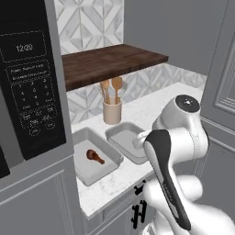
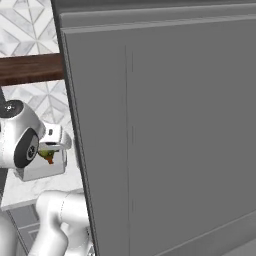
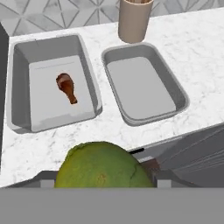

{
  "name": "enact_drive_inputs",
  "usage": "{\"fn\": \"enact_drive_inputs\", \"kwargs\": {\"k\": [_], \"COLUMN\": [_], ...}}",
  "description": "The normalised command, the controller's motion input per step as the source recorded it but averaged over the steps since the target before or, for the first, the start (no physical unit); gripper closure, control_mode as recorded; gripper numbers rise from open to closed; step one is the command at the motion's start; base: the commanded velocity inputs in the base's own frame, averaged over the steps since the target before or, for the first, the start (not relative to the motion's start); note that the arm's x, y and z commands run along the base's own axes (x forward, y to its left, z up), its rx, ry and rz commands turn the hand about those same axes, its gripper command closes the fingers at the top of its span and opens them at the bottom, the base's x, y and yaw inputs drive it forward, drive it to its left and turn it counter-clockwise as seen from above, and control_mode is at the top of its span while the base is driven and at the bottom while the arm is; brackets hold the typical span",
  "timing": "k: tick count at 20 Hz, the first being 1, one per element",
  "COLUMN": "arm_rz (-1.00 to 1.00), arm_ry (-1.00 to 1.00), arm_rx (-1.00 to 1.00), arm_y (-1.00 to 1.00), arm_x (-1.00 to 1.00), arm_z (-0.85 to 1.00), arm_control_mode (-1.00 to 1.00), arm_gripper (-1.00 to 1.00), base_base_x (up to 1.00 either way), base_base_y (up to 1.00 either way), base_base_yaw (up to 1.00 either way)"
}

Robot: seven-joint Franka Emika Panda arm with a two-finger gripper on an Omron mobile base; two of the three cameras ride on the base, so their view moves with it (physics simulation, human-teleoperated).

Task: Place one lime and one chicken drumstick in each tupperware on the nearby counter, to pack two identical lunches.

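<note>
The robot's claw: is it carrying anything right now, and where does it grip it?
Yes. The gripper holds a round yellow-green lime, apparently by its sides. The fingertips are hidden behind it, so the exact contact cannot be seen.

Counter (image 3: 192, 35): white marbled stone look, smooth; both tupperware trays (image 3: 17, 78) (image 3: 173, 87) matt light-grey, plastic-like, smooth-walled. Lime (image 3: 103, 168) at 6 o'clock in the hand view: yellow-green skin, faintly mottled, dull sheen; chicken drumstick (image 3: 66, 86) reddish-brown, matt. Shelf (image 1: 110, 62) dark grained wood; utensil cup (image 1: 112, 112) plain beige, matt; microwave panel (image 1: 30, 78) glossy black.
</note>
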Motion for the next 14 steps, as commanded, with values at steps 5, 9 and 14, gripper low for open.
{"fn": "enact_drive_inputs", "kwargs": {"k": [5,9,14], "arm_rz": [0.22,0.27,0.21], "arm_ry": [0.10,0.08,0.09], "arm_rx": [0.14,0.04,0.00], "arm_y": [0.47,0.75,0.83], "arm_x": [0.84,0.68,0.58], "arm_z": [-0.20,-0.42,-0.54], "arm_control_mode": [-1.00,-1.00,-1.00], "arm_gripper": [1.00,1.00,1.00], "base_base_x": [0.00,0.00,0.00], "base_base_y": [0.00,0.00,0.00], "base_base_yaw": [0.00,0.00,0.00]}}
